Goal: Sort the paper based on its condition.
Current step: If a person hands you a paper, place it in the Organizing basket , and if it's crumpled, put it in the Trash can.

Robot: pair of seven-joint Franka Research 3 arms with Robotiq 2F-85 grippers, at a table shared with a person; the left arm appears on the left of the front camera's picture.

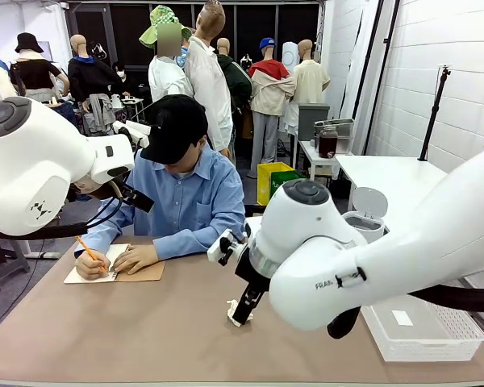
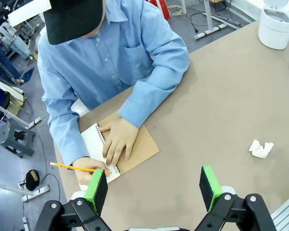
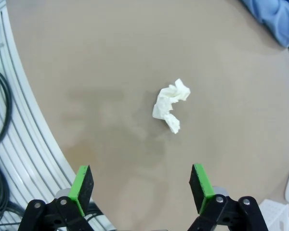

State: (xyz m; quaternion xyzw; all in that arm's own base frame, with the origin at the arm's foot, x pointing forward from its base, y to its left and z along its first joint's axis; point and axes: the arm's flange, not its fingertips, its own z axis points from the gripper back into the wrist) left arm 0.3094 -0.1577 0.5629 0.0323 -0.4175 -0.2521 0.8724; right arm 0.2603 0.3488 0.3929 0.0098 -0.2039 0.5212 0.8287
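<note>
- Left gripper (image 2: 153, 188): hovering above the tan tabletop (image 2: 216, 96), green pads spread wide, nothing btwn them.
- Person in a blue shirt is writing in the spiral-bound notebook w/ brown cardboard cover (image 2: 139, 150), which is lying just beyond one left-gripper pad. One hand (image 2: 118, 140) is pressing the page flat, the other (image 2: 86, 176) is working a yellow pencil (image 2: 77, 167). No loose flat sheet is showing yet.
- Task's thing: the crumpled white paper wad (image 3: 171, 103) is lying on the bare table ahead of the right fingers, roughly btwn their lines and a bit nearer one pad, touching neither. From the left wrist it is sitting well off to the outside of the other pad.
- Right gripper (image 3: 140, 186): poised above the wad, jaws fully apart and empty.
- Step in hand, prob.: approach for picking the crumpled piece.
- Next move is calling for: centring the pads over the wad, dropping until they are straddling it, then closing gently, since the wad is light and could be nudged away.
- White lidded bin (image 1: 363, 214) and white mesh basket (image 1: 423, 326) are standing beyond on the right; which one takes crumpled paper, can't tell.
</note>
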